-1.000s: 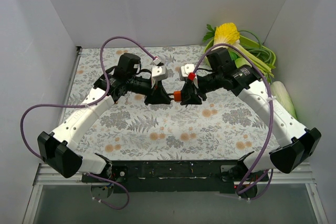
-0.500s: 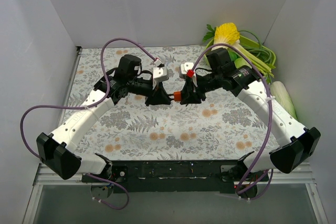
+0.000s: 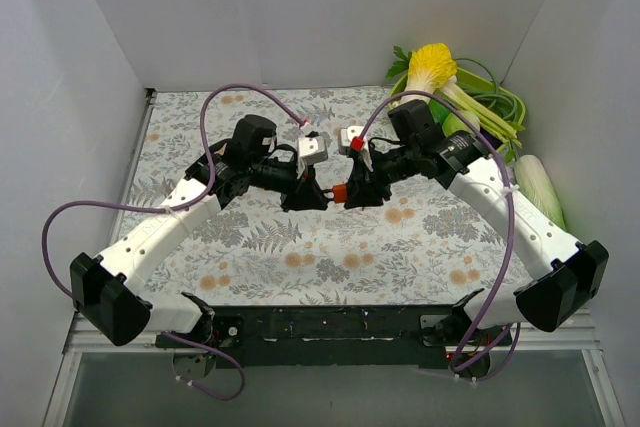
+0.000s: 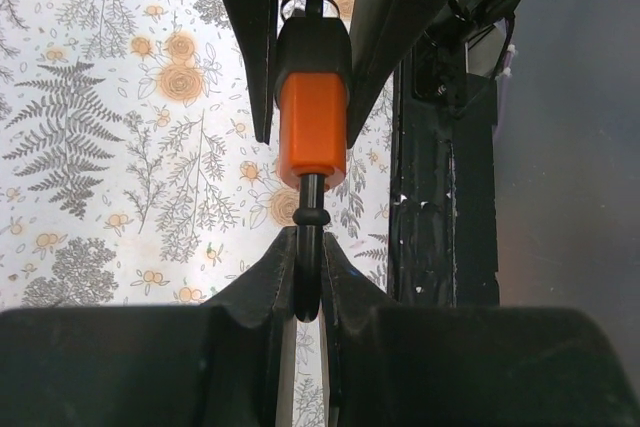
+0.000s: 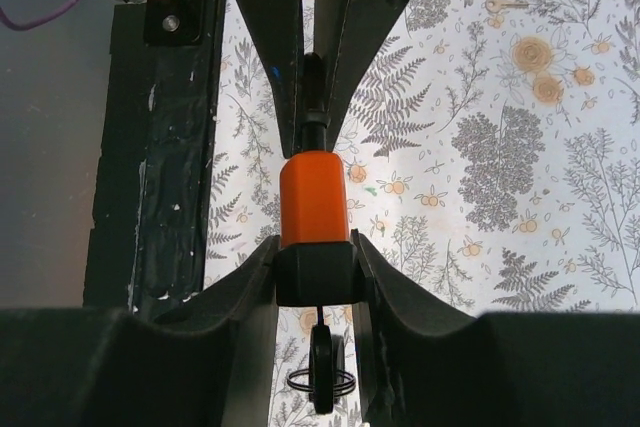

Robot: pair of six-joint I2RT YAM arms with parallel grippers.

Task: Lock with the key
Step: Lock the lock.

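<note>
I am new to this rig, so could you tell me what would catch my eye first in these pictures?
The orange padlock stands out at once, held at mid-table between the two arms. The left gripper pinches its thin end and the right gripper clamps its black end. After that, the eye goes to the yellow and green vegetables piled in the far right corner.

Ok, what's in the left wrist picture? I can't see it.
A small orange padlock is held at both ends above a floral tablecloth: the left fingers pinch its thin black shackle at the bottom, the right fingers clamp its black end at the top.
</note>
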